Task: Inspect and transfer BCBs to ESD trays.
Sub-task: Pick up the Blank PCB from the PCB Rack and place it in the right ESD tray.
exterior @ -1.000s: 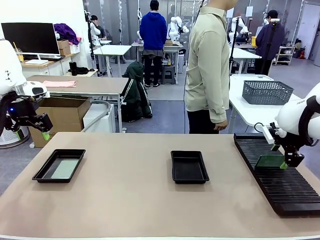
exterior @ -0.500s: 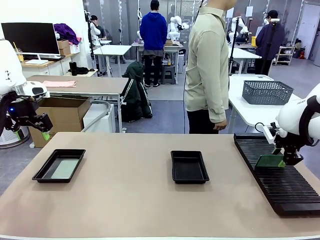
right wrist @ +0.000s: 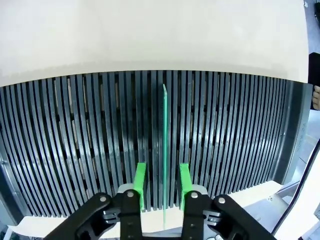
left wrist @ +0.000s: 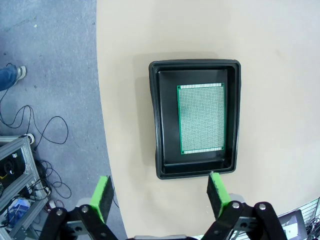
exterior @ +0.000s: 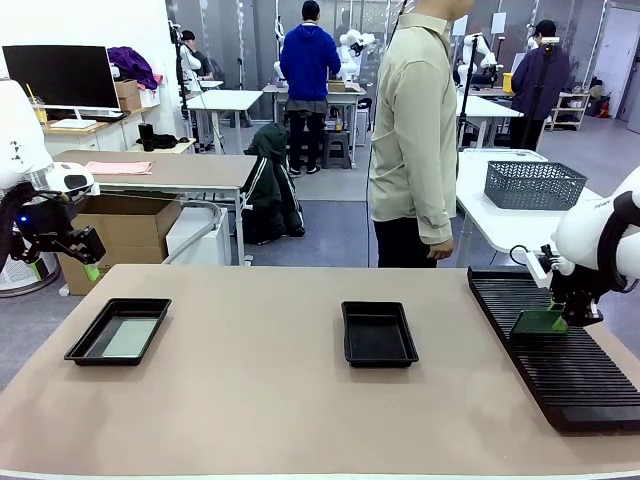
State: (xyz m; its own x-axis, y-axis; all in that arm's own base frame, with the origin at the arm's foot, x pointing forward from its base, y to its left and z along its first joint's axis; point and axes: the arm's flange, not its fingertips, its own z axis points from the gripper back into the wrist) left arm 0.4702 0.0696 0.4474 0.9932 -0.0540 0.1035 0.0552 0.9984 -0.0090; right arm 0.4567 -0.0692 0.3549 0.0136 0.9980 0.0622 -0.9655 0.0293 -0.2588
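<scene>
BCB (right wrist: 164, 150) on edge in a slot of the black ribbed rack (exterior: 570, 380) along the counter's (exterior: 270, 400) right edge, propped upright by the ribs, presumably to leave both faces free for a pinch from above. Astride it, right jaws, one green pad (right wrist: 140, 182) facing each side, with a narrow gap on either side in the right wrist view: not clamped, nothing held. Likely lined up this way for drawing the BCB straight out of its slot without scraping the neighbouring ribs. Flat on the floor of the left ESD tray (left wrist: 154, 120), near the counter's left edge, second BCB (left wrist: 201, 118), face up, probably already transferred and open to inspection from overhead. Above and just beyond that edge, left jaws spread wide and empty, looking down on the tray. Seemingly placed there to watch the laid BCB while staying clear of the counter's middle. At the counter's centre, middle ESD tray (exterior: 347, 335) with floor bare, well apart from the rack, the probable destination for the upright BCB. At the far edge, person (exterior: 415, 130) standing side-on, arm hanging down.
</scene>
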